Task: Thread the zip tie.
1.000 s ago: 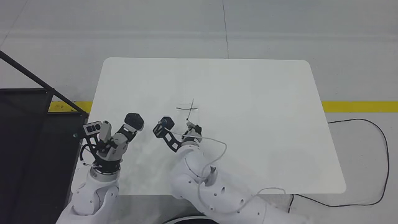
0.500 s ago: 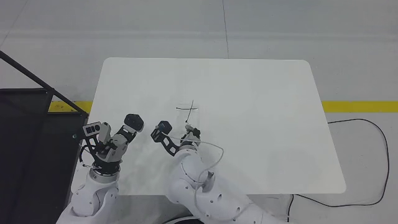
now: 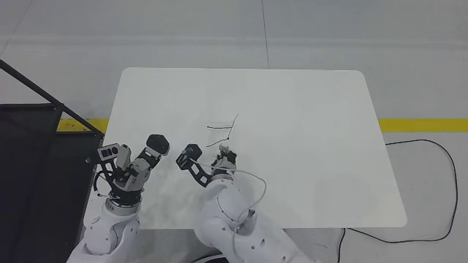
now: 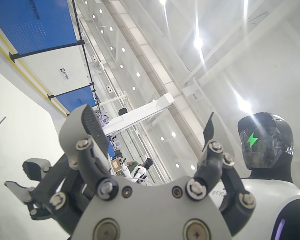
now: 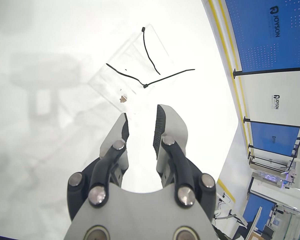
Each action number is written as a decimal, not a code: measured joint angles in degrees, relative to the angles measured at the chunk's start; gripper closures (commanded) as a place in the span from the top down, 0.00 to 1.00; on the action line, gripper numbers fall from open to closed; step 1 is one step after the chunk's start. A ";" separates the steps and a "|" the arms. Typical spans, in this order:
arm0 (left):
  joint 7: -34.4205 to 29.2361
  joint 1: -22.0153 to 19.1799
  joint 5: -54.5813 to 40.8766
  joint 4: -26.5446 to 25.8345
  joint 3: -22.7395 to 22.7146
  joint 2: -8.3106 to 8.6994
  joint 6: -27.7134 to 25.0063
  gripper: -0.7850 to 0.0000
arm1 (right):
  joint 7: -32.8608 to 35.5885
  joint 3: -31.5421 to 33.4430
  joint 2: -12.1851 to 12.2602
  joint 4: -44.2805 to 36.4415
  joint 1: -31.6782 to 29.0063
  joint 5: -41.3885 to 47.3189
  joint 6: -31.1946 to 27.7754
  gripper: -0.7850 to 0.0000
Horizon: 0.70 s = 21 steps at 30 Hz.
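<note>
Three black zip ties lie on the white table (image 3: pixel 307 146). Two zip ties are joined in a V with a head at the corner, just ahead of my right gripper (image 5: pixel 142 122), which is open and holds nothing. The other zip tie (image 5: pixel 148 51) lies a little farther out, slightly curved. In the top view the joined ties (image 3: pixel 230 128) and the farther tie (image 3: pixel 216 126) sit in front of the right gripper (image 3: pixel 212 153). My left gripper (image 4: pixel 152 128) is open, empty and pointing up, near the table's front left (image 3: pixel 139 153).
A clear plastic sheet (image 5: pixel 115 58) lies under the ties. A small brown scrap (image 5: pixel 122 98) rests near the right fingertips. The table's right and far parts are bare. A black panel (image 3: pixel 29 168) stands left of the table.
Two ties formed a small cross; now one lies joined to a third tie in a V, shifted toward the right gripper. The right gripper has moved slightly left. The left arm has not moved.
</note>
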 measured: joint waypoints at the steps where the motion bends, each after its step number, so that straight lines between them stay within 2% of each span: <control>1: 0.02 0.00 -0.13 -0.06 -0.11 -0.01 -0.03 1.00 | -0.39 0.39 0.01 -0.66 -0.50 -0.26 0.15 0.49; 5: -0.40 0.11 -0.60 -0.08 -0.72 0.01 0.13 1.00 | -3.73 3.47 0.97 -7.61 -5.04 -1.90 0.36 0.73; 6: -0.68 0.24 -0.38 -0.04 -0.53 -0.01 -0.01 1.00 | -5.04 4.35 1.33 -10.08 -6.57 -2.13 0.42 0.85; 8: -1.01 0.44 0.41 -0.09 -0.08 -0.09 -0.56 1.00 | -9.05 6.76 2.37 -16.20 -10.90 -2.43 0.25 1.00; 10: -1.35 0.44 1.35 -0.17 0.26 -0.14 -0.95 1.00 | -13.64 9.20 3.40 -21.43 -15.22 -2.32 -0.06 1.00; 15: -1.75 0.03 5.91 -0.09 1.64 -0.37 -2.69 1.00 | -31.48 18.10 6.47 -33.22 -27.34 1.94 -0.16 1.00; 21: 5.17 -1.07 16.47 -0.12 3.67 -1.37 -4.53 1.00 | -53.66 25.89 8.94 -41.82 -40.90 11.06 2.05 1.00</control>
